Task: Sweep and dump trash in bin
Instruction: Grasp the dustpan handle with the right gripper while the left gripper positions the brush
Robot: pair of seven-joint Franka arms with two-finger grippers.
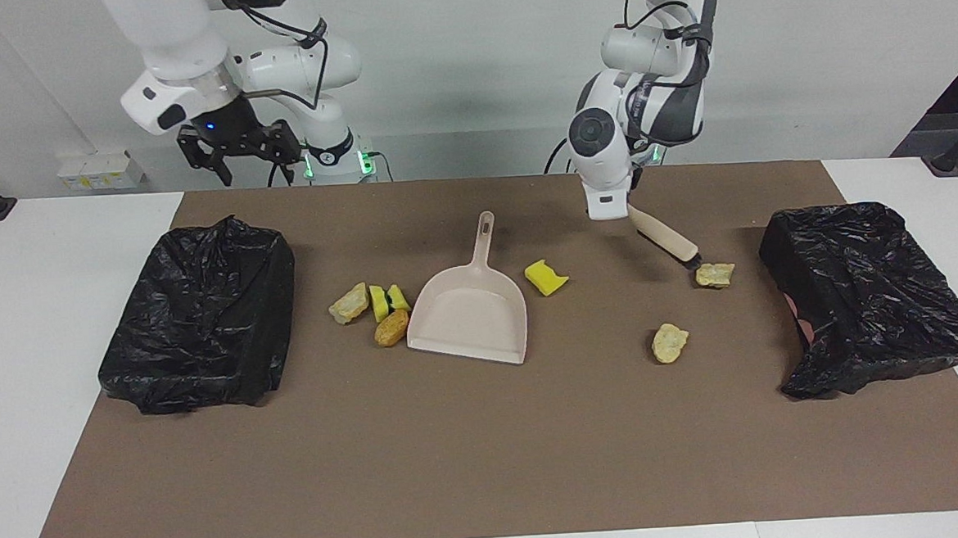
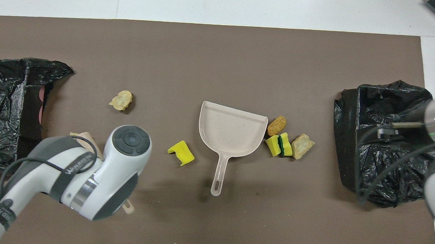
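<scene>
A beige dustpan (image 1: pixel 469 315) (image 2: pixel 231 131) lies flat mid-table, handle toward the robots. My left gripper (image 1: pixel 626 205) is shut on a beige brush (image 1: pixel 664 235) (image 2: pixel 87 138), whose dark bristle end sits right beside a pale lump of trash (image 1: pixel 715 274). A second pale lump (image 1: pixel 670 343) (image 2: pixel 121 100) lies farther from the robots. A yellow sponge piece (image 1: pixel 546 277) (image 2: pixel 181 152) lies beside the dustpan. At the pan's other side sit a lump (image 1: pixel 350 303), a sponge piece (image 1: pixel 388 300) and an orange-brown nugget (image 1: pixel 391 328). My right gripper (image 1: pixel 239 146) hangs open and holds nothing.
A black-bagged bin (image 1: pixel 199 316) (image 2: pixel 385 140) stands at the right arm's end of the brown mat, and another (image 1: pixel 865 290) (image 2: pixel 8 109) at the left arm's end. In the overhead view the left arm covers most of the lump by the brush.
</scene>
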